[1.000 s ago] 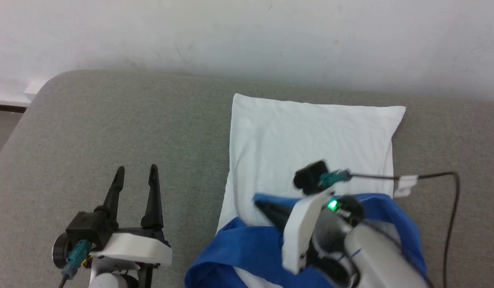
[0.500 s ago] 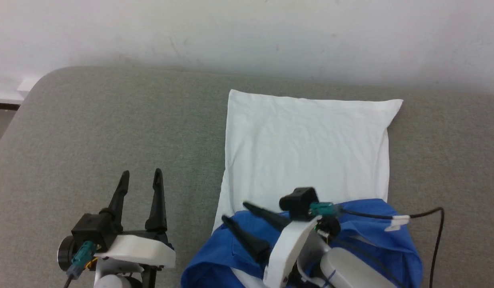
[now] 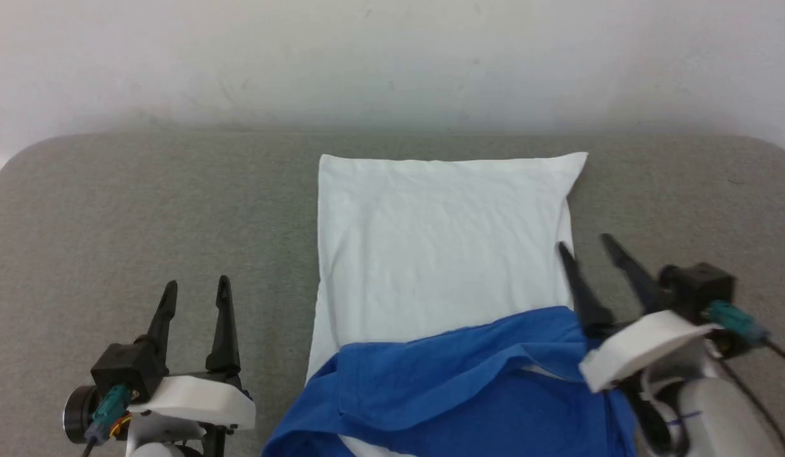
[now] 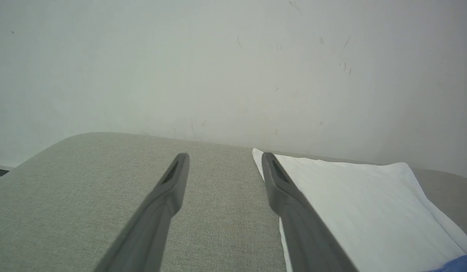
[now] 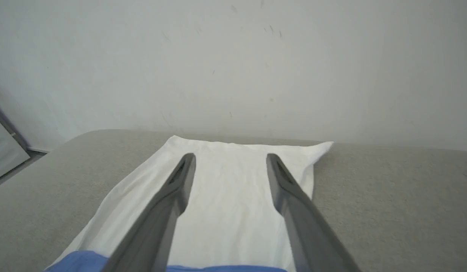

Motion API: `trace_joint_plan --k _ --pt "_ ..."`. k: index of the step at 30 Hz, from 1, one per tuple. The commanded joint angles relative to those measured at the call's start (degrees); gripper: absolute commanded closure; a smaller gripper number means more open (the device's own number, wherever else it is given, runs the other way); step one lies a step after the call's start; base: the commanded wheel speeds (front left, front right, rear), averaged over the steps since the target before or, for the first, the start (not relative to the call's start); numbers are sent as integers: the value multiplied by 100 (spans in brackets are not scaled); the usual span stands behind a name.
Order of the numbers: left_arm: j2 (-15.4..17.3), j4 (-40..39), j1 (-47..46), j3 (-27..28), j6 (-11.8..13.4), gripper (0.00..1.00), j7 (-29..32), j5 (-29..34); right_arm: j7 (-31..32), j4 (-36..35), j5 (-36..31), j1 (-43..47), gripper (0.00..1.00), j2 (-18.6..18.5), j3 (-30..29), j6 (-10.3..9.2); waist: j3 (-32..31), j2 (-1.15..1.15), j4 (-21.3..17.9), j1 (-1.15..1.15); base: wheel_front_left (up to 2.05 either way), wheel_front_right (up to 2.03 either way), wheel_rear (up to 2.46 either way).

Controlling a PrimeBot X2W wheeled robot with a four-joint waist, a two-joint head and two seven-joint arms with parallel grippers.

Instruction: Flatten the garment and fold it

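The garment [image 3: 440, 254] lies on the grey cushion, its white body spread flat toward the wall and its blue sleeves [image 3: 456, 381] laid across the near end. My right gripper [image 3: 586, 244] stands open at the garment's right edge, just past the blue fabric, holding nothing. In the right wrist view its fingers [image 5: 180, 181] point over the white body [image 5: 233, 196]. My left gripper [image 3: 197, 289] is open over bare cushion to the left of the garment, apart from it. The left wrist view has the garment's white edge [image 4: 350, 200] beside the right finger.
The grey cushion [image 3: 145, 209] runs wide to both sides, with rounded far corners. A white wall [image 3: 392, 57] stands right behind it. A black cable [image 3: 780, 352] trails from my right wrist. The floor [image 5: 6, 158] shows at the far left in the right wrist view.
My right gripper has opened, let go of the blue sleeve and drawn back to the right. The sleeve now lies across the garment's near end. The head camera has shifted.
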Motion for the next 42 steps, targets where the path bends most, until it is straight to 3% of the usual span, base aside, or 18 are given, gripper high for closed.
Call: trace_joint_plan --k 1,5,9,16,24,32,42 --pt "50 -13 48 28 37 0 31 -43 46 -164 -112 105 0 12 -172 -3 31 0 -169 0 0 0 0" --pt "122 9 -52 43 33 0 102 -56 313 -857 -459 442 0 42 -879 -3 141 0 -366 0 0 0 0" --pt "211 102 -330 58 -21 0 181 -95 557 -1487 -658 670 0 82 -1180 -3 334 0 -593 0 0 0 0" --pt "461 520 -1563 40 -371 0 622 -329 741 -1988 -620 770 0 153 -1206 -3 924 0 -1025 0 0 0 0" --pt "959 1575 -3666 -17 -768 0 1542 -471 502 -2000 -466 371 0 216 -1000 -3 1700 0 -1528 0 0 0 0" --pt "1510 3124 -5352 -192 -1084 0 3196 -800 135 -1657 -238 -66 0 244 -720 -3 2339 0 -1972 0 0 0 0" --pt "2031 4213 -5923 -384 -1152 0 5434 -1185 -218 -1165 51 -221 0 248 -549 -3 2621 0 -2313 0 0 0 0"
